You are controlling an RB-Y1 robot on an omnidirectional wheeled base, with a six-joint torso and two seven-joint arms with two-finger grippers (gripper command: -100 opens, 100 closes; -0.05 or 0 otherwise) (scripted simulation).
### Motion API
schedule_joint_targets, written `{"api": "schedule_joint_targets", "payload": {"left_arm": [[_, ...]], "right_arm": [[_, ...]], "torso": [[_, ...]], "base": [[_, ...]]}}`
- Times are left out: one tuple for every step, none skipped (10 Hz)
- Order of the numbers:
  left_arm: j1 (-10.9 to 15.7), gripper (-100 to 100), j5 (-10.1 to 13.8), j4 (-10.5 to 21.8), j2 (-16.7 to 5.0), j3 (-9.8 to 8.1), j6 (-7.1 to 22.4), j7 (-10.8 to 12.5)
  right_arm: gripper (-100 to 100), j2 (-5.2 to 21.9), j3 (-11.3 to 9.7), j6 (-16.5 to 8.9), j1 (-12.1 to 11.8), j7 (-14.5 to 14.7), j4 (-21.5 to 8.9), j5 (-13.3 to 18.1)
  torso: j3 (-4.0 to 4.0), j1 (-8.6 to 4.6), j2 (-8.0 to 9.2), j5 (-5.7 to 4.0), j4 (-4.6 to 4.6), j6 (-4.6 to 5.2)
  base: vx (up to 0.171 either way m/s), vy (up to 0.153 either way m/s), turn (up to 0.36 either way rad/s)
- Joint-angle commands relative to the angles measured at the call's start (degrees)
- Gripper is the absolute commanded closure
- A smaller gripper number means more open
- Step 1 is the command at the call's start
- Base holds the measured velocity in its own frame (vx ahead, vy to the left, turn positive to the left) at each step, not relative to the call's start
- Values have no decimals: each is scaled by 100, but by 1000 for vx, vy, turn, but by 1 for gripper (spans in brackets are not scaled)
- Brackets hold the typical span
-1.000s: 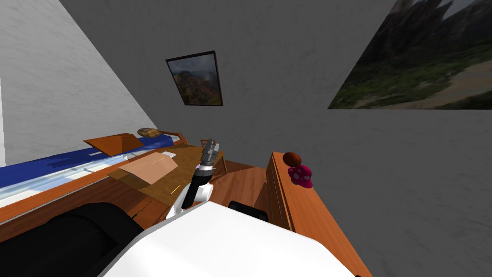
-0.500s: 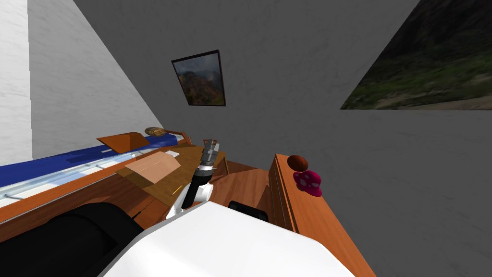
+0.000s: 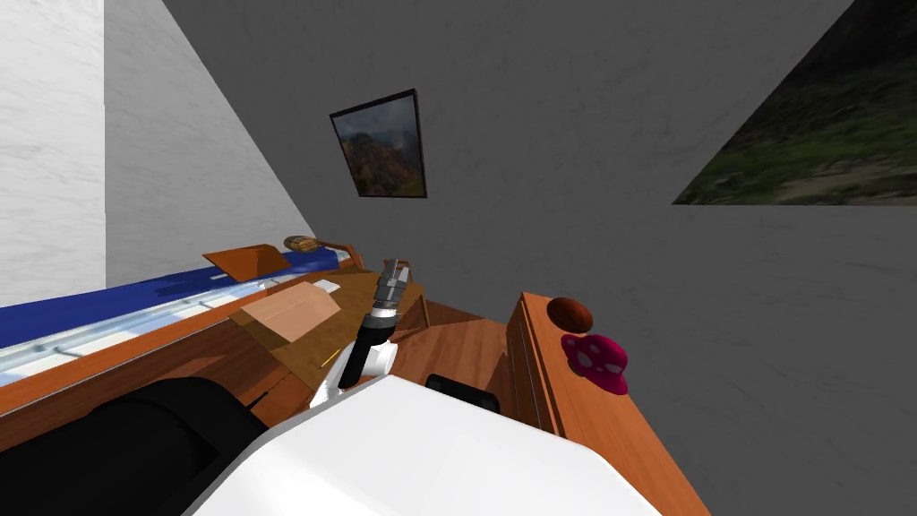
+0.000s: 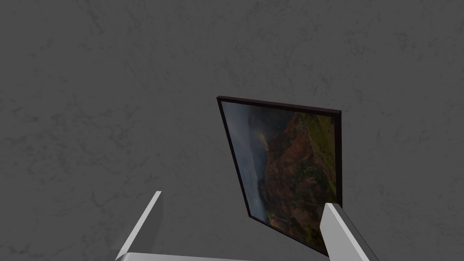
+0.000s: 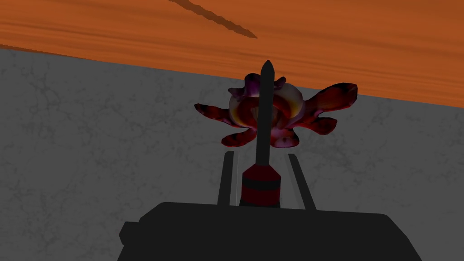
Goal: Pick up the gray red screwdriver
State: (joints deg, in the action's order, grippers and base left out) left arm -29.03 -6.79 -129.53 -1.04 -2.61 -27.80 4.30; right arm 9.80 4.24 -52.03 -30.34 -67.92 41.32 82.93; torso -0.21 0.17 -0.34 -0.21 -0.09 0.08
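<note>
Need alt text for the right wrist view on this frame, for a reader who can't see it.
The right gripper holds a red-handled screwdriver between its shut fingers, with the dark shaft pointing away from the camera. Beyond the tip, a dark red and purple flower-shaped object shows against a grey surface, with an orange wood-grain surface past that.

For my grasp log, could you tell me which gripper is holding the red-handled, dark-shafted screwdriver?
The right gripper, shut on the red-handled, dark-shafted screwdriver; the left gripper stands open and empty.
</note>
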Motion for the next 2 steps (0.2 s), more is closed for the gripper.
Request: {"api": "schedule_joint_targets", "payload": {"left_arm": [[0,0,0,0,0,0,0,0],[0,0,0,0,0,0,0,0]], "right_arm": [[100,0,0,0,0,0,0,0],[0,-1,-5,3,-27,-38,7,1]], "torso": [[0,0,0,0,0,0],[8,-7,13,-1,5,-3]], "base": [[42,20,11],[8,4,-3]]}}
